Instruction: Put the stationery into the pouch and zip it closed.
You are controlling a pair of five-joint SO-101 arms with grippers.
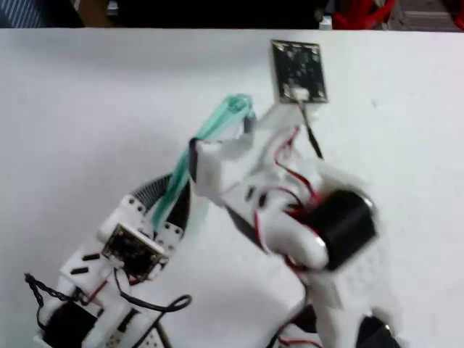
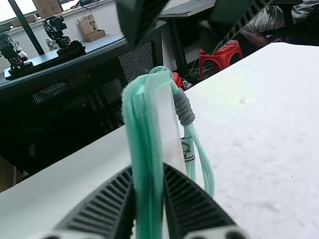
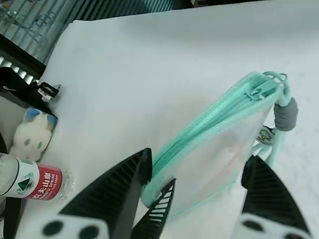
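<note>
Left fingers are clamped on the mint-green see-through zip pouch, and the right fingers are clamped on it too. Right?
Not quite. The left gripper is shut on the mint-green see-through zip pouch, but the right gripper is open: the right wrist view shows its fingers spread either side of the pouch, not clamped.

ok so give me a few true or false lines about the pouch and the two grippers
The left gripper is shut on an edge of the pouch. True.
The right gripper is clamped on the pouch. False: its jaws stand open, one on either side of it.
The pouch is red. False: it is mint green with a clear side.
A grey toggle sits on the pouch's cord. True.
</note>
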